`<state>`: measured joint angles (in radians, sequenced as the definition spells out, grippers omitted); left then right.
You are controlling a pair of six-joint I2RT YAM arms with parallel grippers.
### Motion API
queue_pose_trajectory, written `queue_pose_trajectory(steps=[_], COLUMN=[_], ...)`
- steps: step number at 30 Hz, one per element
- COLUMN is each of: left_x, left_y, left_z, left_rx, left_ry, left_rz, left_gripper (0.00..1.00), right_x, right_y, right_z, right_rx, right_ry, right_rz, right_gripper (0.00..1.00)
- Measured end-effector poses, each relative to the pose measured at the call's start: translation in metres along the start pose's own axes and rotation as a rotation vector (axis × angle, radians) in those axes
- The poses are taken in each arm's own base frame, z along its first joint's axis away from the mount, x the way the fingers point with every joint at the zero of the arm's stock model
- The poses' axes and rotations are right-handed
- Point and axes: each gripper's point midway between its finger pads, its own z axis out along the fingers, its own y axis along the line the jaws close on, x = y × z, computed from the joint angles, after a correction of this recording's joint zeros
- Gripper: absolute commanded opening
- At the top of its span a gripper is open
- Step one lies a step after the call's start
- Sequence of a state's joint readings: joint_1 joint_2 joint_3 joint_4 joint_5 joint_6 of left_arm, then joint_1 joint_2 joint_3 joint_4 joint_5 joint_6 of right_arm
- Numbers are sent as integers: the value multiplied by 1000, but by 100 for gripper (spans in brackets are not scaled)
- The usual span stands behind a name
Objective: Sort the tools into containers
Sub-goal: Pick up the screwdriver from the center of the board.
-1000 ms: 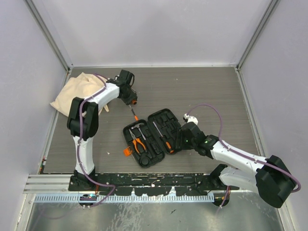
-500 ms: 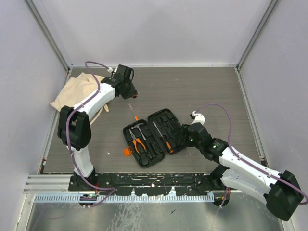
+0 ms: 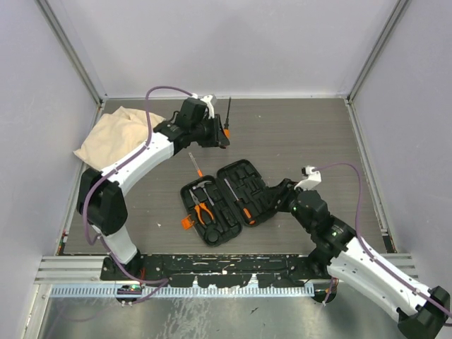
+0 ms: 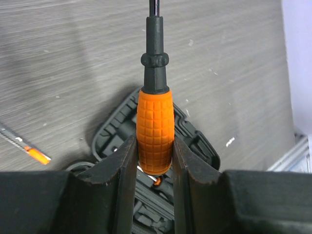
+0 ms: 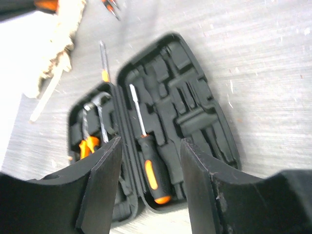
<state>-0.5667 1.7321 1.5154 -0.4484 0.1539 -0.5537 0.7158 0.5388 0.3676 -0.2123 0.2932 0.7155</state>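
Three walls box in the counter [image 3: 296, 134] (back, left and right). Its far and right stretches are open, so that's where the free room is. The open tool case [image 3: 244, 176] sits mid-counter toward the near edge. A beige cloth bag [image 3: 113, 138] is tucked into the far-left corner. A loose screwdriver [image 3: 195, 164] lies on the counter just beyond the case's left half. Pliers [image 3: 203, 210] sit in that left half, and a cased screwdriver [image 5: 152, 170] with an orange handle lies in the right half.

The left arm reaches far out and bends to the right, ending beyond the case and raised off the counter. The left fingers [image 4: 124, 180] are clamped on the orange grip of the held screwdriver [image 4: 155, 129], whose shaft points toward the back wall. The right arm stretches in low from the near right. Its right fingers [image 5: 105, 185] are apart with nothing between them, hovering over the case's right half.
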Motion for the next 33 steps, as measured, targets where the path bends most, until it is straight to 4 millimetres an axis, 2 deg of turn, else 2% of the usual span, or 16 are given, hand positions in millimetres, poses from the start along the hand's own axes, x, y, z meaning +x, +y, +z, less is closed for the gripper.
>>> queue_pose_trajectory(steps=[5, 8, 14, 19, 24, 27, 30, 33], left_x=[18, 27, 46, 56, 75, 92, 104, 117], left_y=[-32, -44, -53, -56, -52, -47, -43, -41], left_z=[-14, -25, -57, -85, -97, -100, -103, -108], left_rx=[130, 191, 262, 294, 294, 287, 283, 282], left_ry=[49, 83, 130, 150, 216, 275, 319, 357], left_rz=[105, 172, 278, 348, 401, 428, 448, 467], left_gripper=[0, 0, 0, 0, 0, 0, 0, 0], right_x=[-38, -58, -81, -71, -37, -27, -23, -27], right_y=[18, 25, 43, 65, 74, 79, 86, 97], right_z=[-14, -23, -38, -36, -12, -4, -2, -3], right_rx=[-106, -166, -294, -420, -506, -568, -632, -686], right_ry=[-183, -291, -451, -472, -335, -291, -308, -349], right_rz=[39, 29, -172, -541, -984, -1227, -1444, -1580], right_gripper=[56, 56, 57, 59, 60, 62, 63, 62])
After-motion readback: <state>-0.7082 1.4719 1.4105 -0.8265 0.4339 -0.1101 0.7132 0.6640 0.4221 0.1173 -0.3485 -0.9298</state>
